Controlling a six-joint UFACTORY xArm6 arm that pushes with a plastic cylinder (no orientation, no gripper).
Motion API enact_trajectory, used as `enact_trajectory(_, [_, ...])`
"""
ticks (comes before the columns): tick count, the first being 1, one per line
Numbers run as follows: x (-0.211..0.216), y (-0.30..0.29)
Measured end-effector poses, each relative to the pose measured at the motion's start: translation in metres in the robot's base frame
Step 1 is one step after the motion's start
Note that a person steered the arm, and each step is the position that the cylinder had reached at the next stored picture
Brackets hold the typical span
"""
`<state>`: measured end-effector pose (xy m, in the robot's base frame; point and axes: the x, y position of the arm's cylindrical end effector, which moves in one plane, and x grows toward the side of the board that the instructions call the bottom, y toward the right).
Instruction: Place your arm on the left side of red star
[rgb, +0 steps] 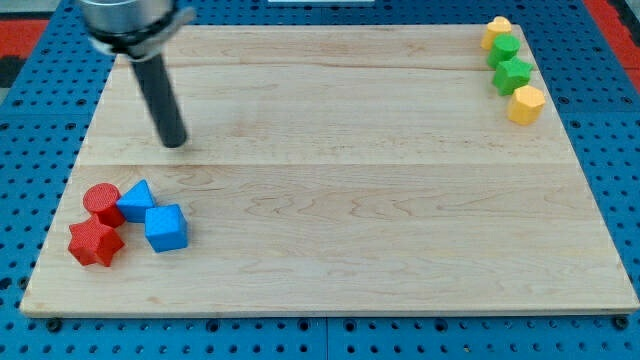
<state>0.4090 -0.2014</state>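
Wooden board (330, 200) sits on a blue pegboard (40, 110). My rod slants down from the view's top left; my tip (175, 143) rests on bare wood, holding nothing, well above the cluster at the view's lower left: blue cube (166, 228), red star (95, 243), blue triangular block (136, 200), red cylinder (101, 201). No writing legible.

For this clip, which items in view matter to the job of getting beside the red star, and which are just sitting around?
Belongs to the job:
- red star, near the view's bottom left
- my tip, above and to the right of it, touching no block

Just lying about:
- red cylinder
- two blue blocks
- two yellow blocks
- two green blocks
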Motion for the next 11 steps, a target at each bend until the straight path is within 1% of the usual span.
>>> enact_trajectory(1, [0.0,-0.065])
enact_trajectory(2, [0.003,-0.103])
enact_trajectory(4, [0.066,-0.09])
enact_trajectory(7, [0.157,-0.088])
enact_trajectory(8, [0.164,-0.088])
enact_trajectory(10, [0.149,-0.081])
enact_trajectory(11, [0.149,-0.059])
